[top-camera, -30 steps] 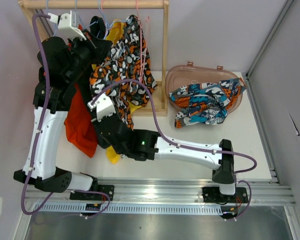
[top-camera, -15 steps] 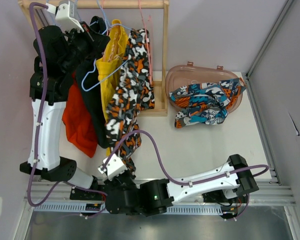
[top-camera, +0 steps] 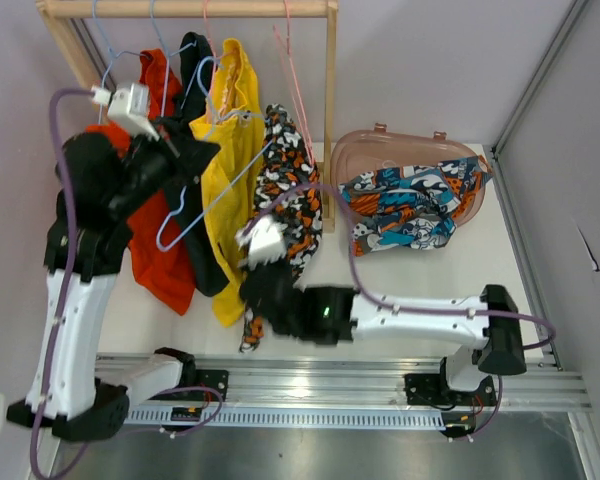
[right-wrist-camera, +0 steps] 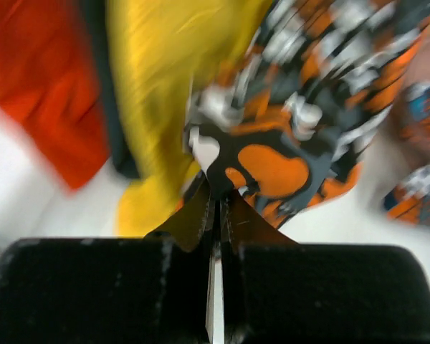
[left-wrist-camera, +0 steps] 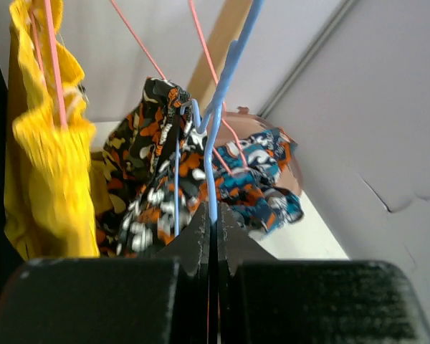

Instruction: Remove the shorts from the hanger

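Blue wire hanger (left-wrist-camera: 212,183) sits pinched in the left claw (left-wrist-camera: 213,218); the right claw (right-wrist-camera: 216,204) pinches black-white-orange patterned cloth shorts (right-wrist-camera: 308,107), beside yellow shorts (right-wrist-camera: 175,64).

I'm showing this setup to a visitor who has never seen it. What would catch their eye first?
Likely the bright yellow shorts and orange-red shorts hanging on the wooden rack at back left. Next, the black-white-orange shorts pinched in the right tool, while the left tool clamps a blue hanger. A teal patterned pair lies in the pink tub at right.
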{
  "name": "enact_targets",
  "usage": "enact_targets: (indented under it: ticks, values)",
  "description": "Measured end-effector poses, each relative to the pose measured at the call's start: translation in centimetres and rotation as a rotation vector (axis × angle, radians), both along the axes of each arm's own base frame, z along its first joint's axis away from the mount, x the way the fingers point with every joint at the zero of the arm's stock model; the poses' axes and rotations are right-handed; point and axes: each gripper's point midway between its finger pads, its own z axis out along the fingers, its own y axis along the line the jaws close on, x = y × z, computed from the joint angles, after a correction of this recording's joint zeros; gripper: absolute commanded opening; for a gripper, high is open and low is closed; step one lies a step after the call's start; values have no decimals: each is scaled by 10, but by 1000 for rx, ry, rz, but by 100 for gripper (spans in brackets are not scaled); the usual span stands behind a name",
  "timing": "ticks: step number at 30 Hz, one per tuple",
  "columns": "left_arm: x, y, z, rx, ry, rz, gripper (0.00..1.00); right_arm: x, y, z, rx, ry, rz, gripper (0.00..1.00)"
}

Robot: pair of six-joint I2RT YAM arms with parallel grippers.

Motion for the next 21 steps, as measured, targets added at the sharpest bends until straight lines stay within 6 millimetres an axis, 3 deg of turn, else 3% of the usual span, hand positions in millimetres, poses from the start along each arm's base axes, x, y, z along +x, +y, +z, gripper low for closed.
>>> enact_targets:
  ticks: [2, 4, 7, 10, 12, 17, 19, 21]
  values:
    - [-31, 4, -4, -13, -3, -14, 0, 47, -21, 17, 41, -3, -68, 0]
    - [-59, 9, 6, -24, -41, -23, 0, 85, -46, 34, 79, -15, -133, 0]
    - [-90, 15, 19, -38, -98, -33, 0, 106, -69, 56, 119, -28, -167, 0]
    - [-112, 18, 27, -49, -141, -48, 0, 100, -76, 68, 151, -22, -146, 0]
    - [-114, 21, 31, -45, -151, -34, 0, 85, -80, 70, 180, -9, -120, 0]
    - [-110, 24, 58, -45, -162, -9, 0, 46, -107, 44, 214, 65, -82, 0]
    - [-118, 18, 71, -72, -186, -50, 0, 46, -127, 30, 205, 89, -116, 0]
    - [-125, 7, 70, -92, -193, -120, 0, 53, -145, 26, 199, 97, -155, 0]
